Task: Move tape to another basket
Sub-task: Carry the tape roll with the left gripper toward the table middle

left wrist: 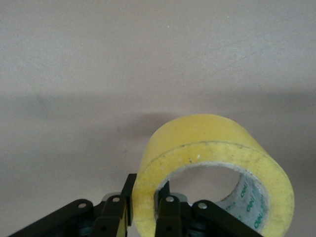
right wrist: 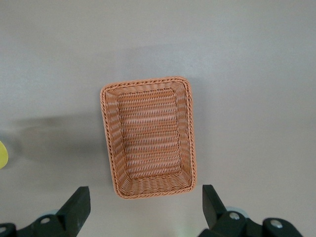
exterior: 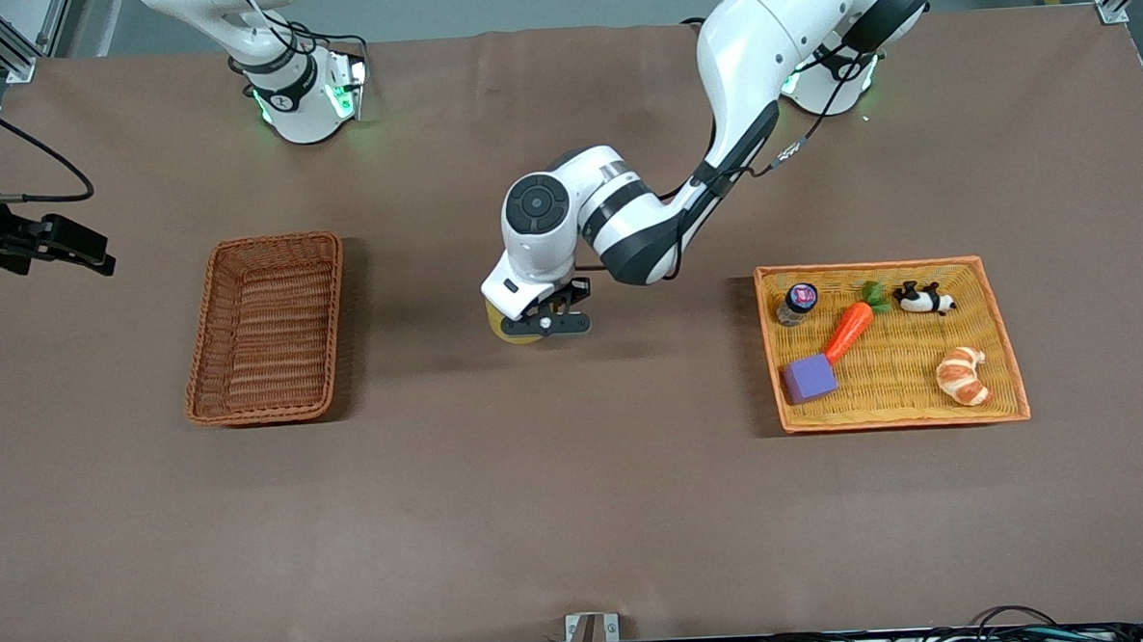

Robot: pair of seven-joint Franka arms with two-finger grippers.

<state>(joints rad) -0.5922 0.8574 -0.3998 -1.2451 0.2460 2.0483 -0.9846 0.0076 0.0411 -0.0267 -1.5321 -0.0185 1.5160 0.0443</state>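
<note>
1. Two arms show over a brown bench; the left arm reaches out from its base to the middle of the bench, between the two woven containers.
2. The left hand is up in the air over bare bench and holds the tape, of which only a yellow edge shows under the hand in the front view.
3. In the left wrist view the tape is a wide yellow ring with a pale inner core, and the left hand pinches its wall: one finger is outside the ring, the other inside the hole, both pressed against the yellow band.
4. The basket is reddish-brown, rectangular and deep, and lies toward the right arm's end of the bench with nothing in it; the tape is well apart from it.
5. The right hand hangs high over the basket, its fingers spread wide with nothing between them; the right arm waits.
6. A flat orange-yellow tray lies toward the left arm's end of the bench.
7. On the tray are a small jar, a toy carrot, a purple block, a croissant and a small panda figure.
</note>
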